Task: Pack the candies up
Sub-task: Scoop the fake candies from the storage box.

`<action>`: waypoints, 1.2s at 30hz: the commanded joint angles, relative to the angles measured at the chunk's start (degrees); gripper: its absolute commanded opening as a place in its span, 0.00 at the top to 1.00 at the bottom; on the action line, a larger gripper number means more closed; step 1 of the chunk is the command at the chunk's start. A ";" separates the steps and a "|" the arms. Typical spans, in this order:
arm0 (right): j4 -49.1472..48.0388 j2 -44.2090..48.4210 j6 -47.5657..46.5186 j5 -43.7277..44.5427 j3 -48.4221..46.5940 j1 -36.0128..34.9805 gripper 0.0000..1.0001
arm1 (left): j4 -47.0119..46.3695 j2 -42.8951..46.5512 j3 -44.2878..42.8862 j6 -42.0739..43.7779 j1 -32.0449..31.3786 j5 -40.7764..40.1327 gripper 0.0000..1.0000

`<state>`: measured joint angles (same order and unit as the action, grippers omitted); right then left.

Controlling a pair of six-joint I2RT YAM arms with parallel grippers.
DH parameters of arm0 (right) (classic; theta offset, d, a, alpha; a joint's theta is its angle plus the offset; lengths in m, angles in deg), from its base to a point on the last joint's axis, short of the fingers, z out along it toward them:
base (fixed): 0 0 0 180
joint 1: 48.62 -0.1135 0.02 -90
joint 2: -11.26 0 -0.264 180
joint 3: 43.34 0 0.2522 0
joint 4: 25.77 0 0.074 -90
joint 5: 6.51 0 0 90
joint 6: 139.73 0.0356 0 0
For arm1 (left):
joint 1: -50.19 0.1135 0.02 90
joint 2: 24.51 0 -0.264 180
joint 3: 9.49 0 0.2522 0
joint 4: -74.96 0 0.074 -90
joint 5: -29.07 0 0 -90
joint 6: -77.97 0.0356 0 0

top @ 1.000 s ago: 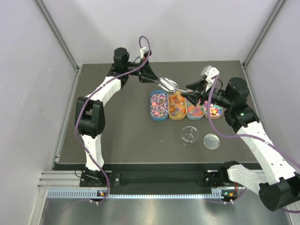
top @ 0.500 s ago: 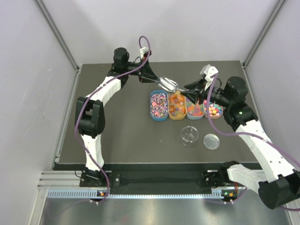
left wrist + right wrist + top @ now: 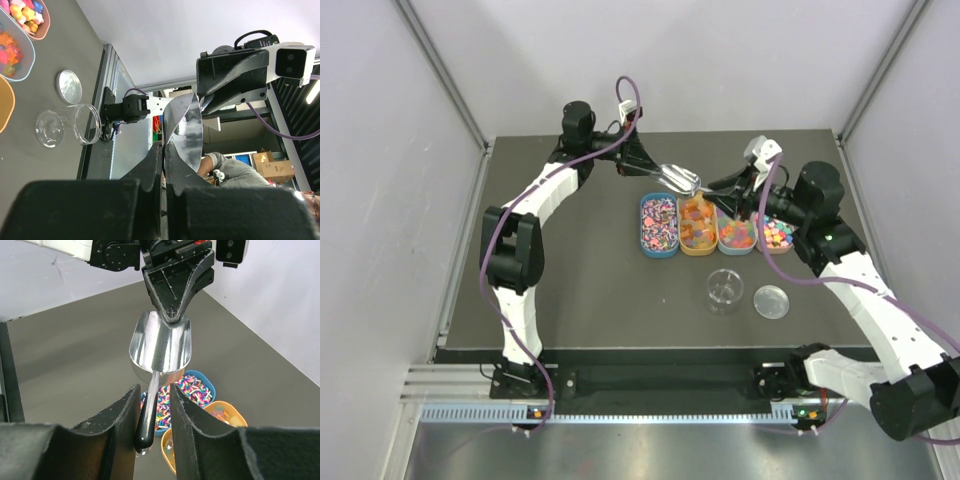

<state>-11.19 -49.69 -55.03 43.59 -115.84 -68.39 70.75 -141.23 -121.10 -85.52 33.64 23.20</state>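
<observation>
My left gripper (image 3: 658, 170) is shut on the rim of the silver scoop (image 3: 682, 179) and holds it in the air behind the trays; the left wrist view shows its fingers pinching the scoop's edge (image 3: 186, 135). My right gripper (image 3: 712, 187) is open, with the scoop's silver handle (image 3: 146, 422) between its fingers, against the left one and clear of the right one. The candies (image 3: 659, 222) fill four oval trays below the scoop. In the right wrist view, rainbow candies (image 3: 192, 389) lie in a blue tray (image 3: 210, 383).
The row runs blue tray (image 3: 645, 236), orange tray (image 3: 697, 250), light blue tray (image 3: 736, 248), pink tray (image 3: 777, 249). A clear jar (image 3: 724, 288) and its lid (image 3: 772, 301) stand in front of them, also in the left wrist view (image 3: 75, 124).
My right gripper has barely moved, closing its fingers further around the scoop's handle. The left gripper has kept the scoop almost still.
</observation>
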 commanded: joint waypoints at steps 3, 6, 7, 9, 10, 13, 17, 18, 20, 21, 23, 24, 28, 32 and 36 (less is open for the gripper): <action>-4.16 -0.57 0.82 0.00 -0.67 -0.97 0.71 | -2.06 0.97 -2.35 1.07 -0.32 2.26 1.00; -4.77 -0.93 0.99 0.26 -0.67 -1.06 0.73 | -2.06 0.98 -2.26 1.07 -0.32 2.26 1.00; -4.77 -1.10 1.08 0.35 -0.76 -1.06 0.76 | -2.06 0.98 -2.26 1.07 -0.32 2.26 1.00; -4.86 -1.63 1.08 0.09 -1.02 -1.06 0.84 | -2.15 1.06 -2.26 1.07 -0.32 2.17 1.00; -4.69 -1.63 1.34 0.26 -1.11 -1.06 1.00 | -2.15 1.06 -2.18 1.16 -0.32 2.26 1.00; -3.90 -1.98 0.56 -0.44 -1.46 -1.06 1.00 | -2.93 1.41 -2.09 1.07 -0.41 2.08 1.00; -1.00 -1.90 -1.90 -1.15 -3.83 -0.97 1.00 | -5.05 2.03 -2.35 2.12 -0.32 0.77 0.64; 1.79 -1.81 -2.60 -0.80 -4.45 -0.97 1.00 | -5.14 2.12 -2.44 2.39 -0.32 0.50 0.57; 3.83 -1.63 -4.28 -0.53 -6.72 -0.54 1.00 | -4.88 2.29 -2.35 3.35 -0.32 -0.11 0.34; 6.54 -1.46 -5.06 -0.53 -7.61 -0.27 1.00 | -4.53 2.29 -2.35 3.79 -0.14 -0.46 0.28; 12.06 -1.19 -9.62 0.08 -10.24 0.34 1.00 | -2.87 1.94 -2.61 6.50 0.29 -0.82 0.13; 14.10 -1.19 -9.64 0.78 -11.12 0.35 1.00 | -2.16 1.59 -2.70 7.48 0.30 -0.90 0.01; 23.51 -1.19 -15.87 7.36 -15.08 2.71 1.00 | 6.08 0.01 -3.23 15.03 2.32 -3.45 0.01; 31.24 -0.67 -17.55 13.70 -17.02 6.40 1.00 | 21.54 -0.17 -5.68 31.15 2.32 -8.89 0.01; 35.91 1.79 -16.59 22.46 -15.71 10.09 1.00 | 63.40 -2.09 -24.61 67.44 -2.57 -44.49 0.01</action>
<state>18.71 -50.83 -70.68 57.62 -130.38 -60.59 105.17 -143.29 -133.44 -47.66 35.49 6.13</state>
